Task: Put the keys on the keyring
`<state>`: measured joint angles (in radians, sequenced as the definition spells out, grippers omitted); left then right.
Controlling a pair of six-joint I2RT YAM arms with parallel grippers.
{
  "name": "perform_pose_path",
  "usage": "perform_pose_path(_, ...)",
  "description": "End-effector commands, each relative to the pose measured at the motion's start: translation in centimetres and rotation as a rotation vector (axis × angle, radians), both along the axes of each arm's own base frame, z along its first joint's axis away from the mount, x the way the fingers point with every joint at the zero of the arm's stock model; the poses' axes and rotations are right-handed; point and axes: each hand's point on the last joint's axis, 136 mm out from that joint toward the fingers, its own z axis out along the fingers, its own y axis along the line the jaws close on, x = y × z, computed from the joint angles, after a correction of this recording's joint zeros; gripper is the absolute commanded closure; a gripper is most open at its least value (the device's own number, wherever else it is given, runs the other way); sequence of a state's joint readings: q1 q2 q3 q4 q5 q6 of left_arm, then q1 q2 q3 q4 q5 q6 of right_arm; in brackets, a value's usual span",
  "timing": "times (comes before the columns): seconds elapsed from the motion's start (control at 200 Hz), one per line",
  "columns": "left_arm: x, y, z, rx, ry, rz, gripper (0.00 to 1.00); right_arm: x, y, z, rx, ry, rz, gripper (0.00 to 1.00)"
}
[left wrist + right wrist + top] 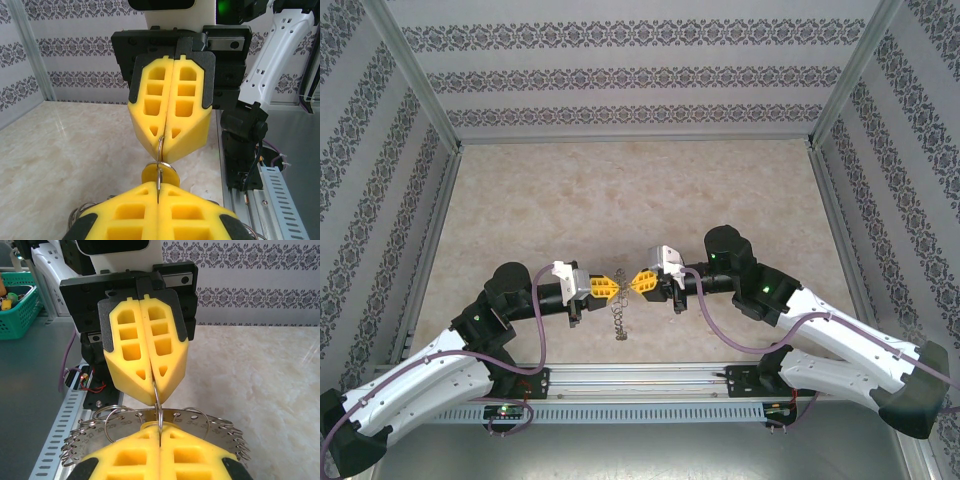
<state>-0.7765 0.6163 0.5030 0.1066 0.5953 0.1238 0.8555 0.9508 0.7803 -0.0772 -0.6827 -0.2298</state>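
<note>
Marble-look table [720, 200], patterned walls. Teal basket [20, 310] off-table w/ small yellow bits. Near-edge centre: grey numbered keyring [127, 420], rim fringed w/ wire loops [75, 447]; one loop clamped by left gripper [611, 288] & right gripper [637, 283], both closed. Tiny yellow key [161, 175] at that loop.

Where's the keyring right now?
Top view: the keyring is central near the table's front edge, right by the left gripper and right gripper, whose shut jaws pinch its wire loop.

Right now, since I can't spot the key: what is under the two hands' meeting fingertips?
The keyring, its grey rim fringed with wire loops, and the small yellow key. The right hand covers the ring's middle.
</note>
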Motion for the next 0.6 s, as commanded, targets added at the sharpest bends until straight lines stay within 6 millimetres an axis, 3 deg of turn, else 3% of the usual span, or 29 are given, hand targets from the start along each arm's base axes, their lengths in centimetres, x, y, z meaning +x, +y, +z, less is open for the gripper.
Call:
perform_pose_path(0.0, -0.01, 0.1, 2.03, -0.055, -0.076, -0.006, 1.0, -0.86, 0.29, 0.48, 0.02, 0.013, 0.041, 1.0)
perform_pose_path(0.595, -0.04, 0.12, 2.18, -0.058, -0.081, -0.007, 1.0, -0.72, 0.55, 0.43, 0.013, 0.014, 0.046, 1.0)
